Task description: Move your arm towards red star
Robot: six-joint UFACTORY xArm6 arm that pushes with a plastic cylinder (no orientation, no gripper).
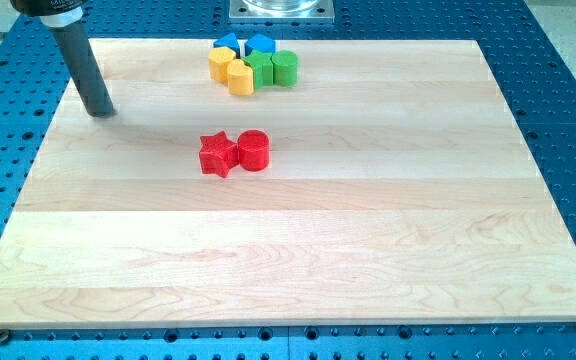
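My tip [100,112], a bare rod without fingers to spread, sits upper-left of the red star [218,155]; overshooting could knock its touching red cylinder [253,151].

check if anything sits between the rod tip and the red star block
Nothing visible does. My tip rests at the view's upper left of the wooden board, and only bare wood lies between it and the red star block. The red cylinder block touches the star's far, right side.
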